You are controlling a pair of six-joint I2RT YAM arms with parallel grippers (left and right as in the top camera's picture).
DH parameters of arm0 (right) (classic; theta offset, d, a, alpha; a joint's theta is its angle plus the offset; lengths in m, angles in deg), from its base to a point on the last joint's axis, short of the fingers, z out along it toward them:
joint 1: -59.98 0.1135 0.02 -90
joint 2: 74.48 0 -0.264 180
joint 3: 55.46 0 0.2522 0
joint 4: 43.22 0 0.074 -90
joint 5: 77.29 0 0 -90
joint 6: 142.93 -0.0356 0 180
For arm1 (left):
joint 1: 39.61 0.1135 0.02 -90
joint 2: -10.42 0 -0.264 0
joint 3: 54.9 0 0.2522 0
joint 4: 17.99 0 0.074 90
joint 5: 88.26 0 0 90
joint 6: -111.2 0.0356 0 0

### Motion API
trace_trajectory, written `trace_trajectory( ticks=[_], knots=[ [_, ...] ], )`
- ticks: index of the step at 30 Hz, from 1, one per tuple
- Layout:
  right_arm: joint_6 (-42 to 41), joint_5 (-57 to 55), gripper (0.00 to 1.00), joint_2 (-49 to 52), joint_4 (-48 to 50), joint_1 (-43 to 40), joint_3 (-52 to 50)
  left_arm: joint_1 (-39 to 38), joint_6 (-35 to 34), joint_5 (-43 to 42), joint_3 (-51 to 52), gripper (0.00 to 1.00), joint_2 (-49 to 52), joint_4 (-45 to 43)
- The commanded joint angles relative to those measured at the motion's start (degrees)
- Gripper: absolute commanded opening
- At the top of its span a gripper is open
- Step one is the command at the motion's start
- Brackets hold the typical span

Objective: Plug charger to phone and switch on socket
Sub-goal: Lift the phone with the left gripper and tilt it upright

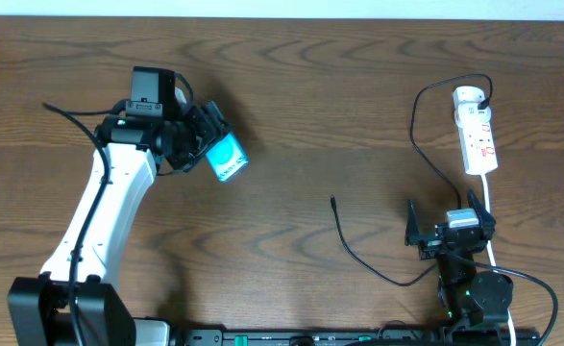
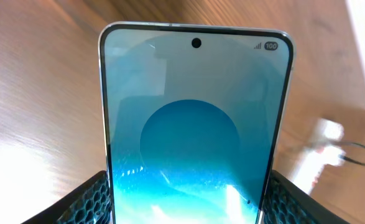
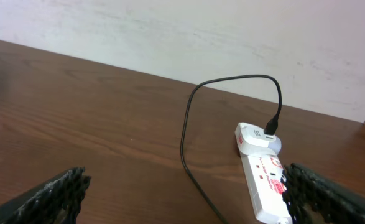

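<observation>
Left gripper (image 1: 208, 142) is clamping the phone (image 1: 227, 160), right gripper (image 1: 448, 219) gaping empty; we're seeing the charger's free end lying loose mid-desk, socket (image 1: 478, 135) switch pending.

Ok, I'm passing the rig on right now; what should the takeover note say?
Left gripper: shut on the phone, screen lit, at the left side.
Right gripper: open, empty, near its base.
Charger: plugged in at the socket, free end lying loose between the arms.
Done: phone grasped.
Left: bring phone and charger end together, plug in, switch on the socket.
</observation>
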Motion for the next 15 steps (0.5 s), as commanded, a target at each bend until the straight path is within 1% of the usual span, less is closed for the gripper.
trace_trajectory(
  ticks=[1,2,3,8,10,12,15],
  knots=[
    [-0.9,-0.2,0.99,-0.3,-0.1,-0.2,-0.2,0.0,-10.1,-16.0,-0.7,0.07,-1.5,0.0],
    [-0.9,-0.2,0.99,-0.3,-0.1,-0.2,-0.2,0.3,-14.3,-22.6,-0.7,0.07,-1.5,0.0],
    [-0.9,-0.2,0.99,-0.3,-0.1,-0.2,-0.2,0.6,-16.7,-26.3,-0.7,0.08,-1.5,0.0],
    [-0.9,-0.2,0.99,-0.3,-0.1,-0.2,-0.2,2.4,-26.2,-41.7,-0.7,0.07,-1.5,-0.1],
    [-0.9,-0.2,0.99,-0.3,-0.1,-0.2,-0.2,3.2,-28.2,-47.5,-0.7,0.07,-1.5,-0.1],
    [-0.9,-0.2,0.99,-0.3,-0.1,-0.2,-0.2,4.0,-28.2,-52.5,-0.7,0.07,-1.5,-0.3],
    [-0.9,-0.2,0.99,-0.3,-0.1,-0.2,-0.2,5.1,-28.2,-56.7,-0.7,0.07,-1.5,-0.3]
  ],
)
